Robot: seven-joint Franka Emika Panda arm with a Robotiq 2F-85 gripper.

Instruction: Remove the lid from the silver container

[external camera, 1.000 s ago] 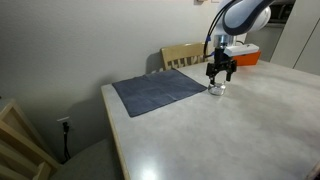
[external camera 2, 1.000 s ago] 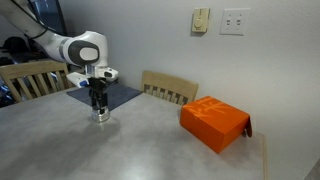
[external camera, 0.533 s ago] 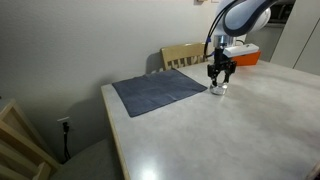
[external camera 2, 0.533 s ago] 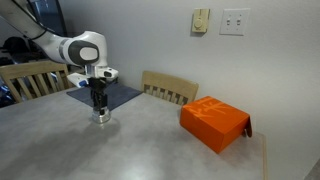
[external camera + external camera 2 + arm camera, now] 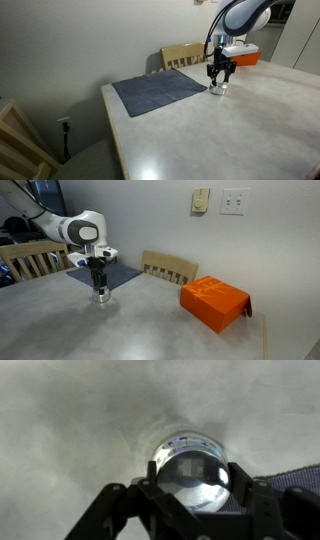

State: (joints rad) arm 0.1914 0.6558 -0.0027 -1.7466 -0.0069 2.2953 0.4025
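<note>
- Grey-blue cloth, a mat [image 5: 112, 277], lies flat on the pale table [image 5: 150, 330]. It sits just behind the silver container [image 5: 101, 297] and spreads away to its left.
- We see the silver container standing upright on the bare tabletop, just off the mat's near edge. It is small, low and shiny.
- The lid [image 5: 192, 466] sits on top of the container. In the wrist view its round, mirror-like face looks straight up at the camera.
- The gripper [image 5: 99, 288] hangs straight down over the container. Its dark fingers [image 5: 150, 492] stand close on either side of the lid, with the lid's width left between them. The pads most likely press on the rim.
- A wooden chair back [image 5: 168, 268] rises at the far table edge, behind the container and to its right.
- An orange box [image 5: 213, 302] lies on the table well to the right of the container, clearly apart from it.
- A switch plate [image 5: 201, 200] hangs on the wall, high above and far to the right of the container.
</note>
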